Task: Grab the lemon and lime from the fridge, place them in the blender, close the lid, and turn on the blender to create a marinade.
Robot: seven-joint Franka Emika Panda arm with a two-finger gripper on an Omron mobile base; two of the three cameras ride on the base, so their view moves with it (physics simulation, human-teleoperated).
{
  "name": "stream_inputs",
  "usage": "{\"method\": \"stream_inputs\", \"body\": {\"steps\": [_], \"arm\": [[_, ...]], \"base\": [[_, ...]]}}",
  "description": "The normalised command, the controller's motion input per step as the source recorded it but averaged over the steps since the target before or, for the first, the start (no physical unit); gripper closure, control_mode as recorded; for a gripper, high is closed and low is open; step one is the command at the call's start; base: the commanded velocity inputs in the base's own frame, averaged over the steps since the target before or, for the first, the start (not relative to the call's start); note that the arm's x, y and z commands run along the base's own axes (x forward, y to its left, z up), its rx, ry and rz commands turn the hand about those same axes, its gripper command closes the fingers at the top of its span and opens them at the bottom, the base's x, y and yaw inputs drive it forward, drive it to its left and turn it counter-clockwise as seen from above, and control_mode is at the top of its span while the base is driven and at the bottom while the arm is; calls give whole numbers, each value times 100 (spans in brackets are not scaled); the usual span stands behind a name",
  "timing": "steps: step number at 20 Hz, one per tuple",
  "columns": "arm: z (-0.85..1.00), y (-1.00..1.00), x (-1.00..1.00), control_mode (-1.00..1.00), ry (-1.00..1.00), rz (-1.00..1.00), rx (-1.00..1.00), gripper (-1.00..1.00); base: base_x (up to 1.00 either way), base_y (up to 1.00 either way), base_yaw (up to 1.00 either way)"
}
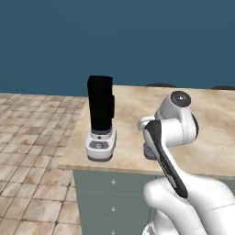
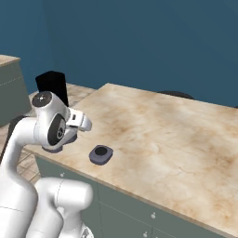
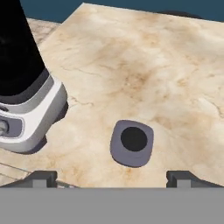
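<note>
Gripper [image 3: 112,177]: jaws spread wide, nothing between them. In the hand view the two fingertips [image 3: 41,178] stand far apart at the bottom, bare counter between.

Lid [image 3: 132,143]: lies flat on the counter [image 3: 144,65], black centre up, just ahead of the gripper and between the lines of the two fingertips, slightly nearer the one on the view's right. Not touched by either tip. In the right base view the lid [image 2: 101,154] sits near the counter's front edge, just beside the arm's wrist, apart from it.

Blender [image 1: 101,120]: upright on the counter's left corner, black jar on pale base, button panel facing the front. In the hand view its base [image 3: 26,118] is at the view's left, near the lid but with a clear gap of counter between them. Jar top is uncovered as far as the left base view shows; jar contents cannot be seen.

Counter: marbled beige top, green-grey drawers [image 1: 114,197] below. Tiled floor [image 1: 32,137] to the left.
</note>
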Motion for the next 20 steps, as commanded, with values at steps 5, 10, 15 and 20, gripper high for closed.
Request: {"method": "stream_inputs", "body": {"steps": [5,10,15,20], "arm": [[-34,-57,3,-100,23,-2,0,-100],[-57,-37,0,-100,19,-1,0,-100],[-52,-7,4,-100,19,-2,0,-100],[-18,0,30,-100,11,-13,0,-100]], "base": [[0,0,0],[0,0,0],[0,0,0],[0,0,0]]}}
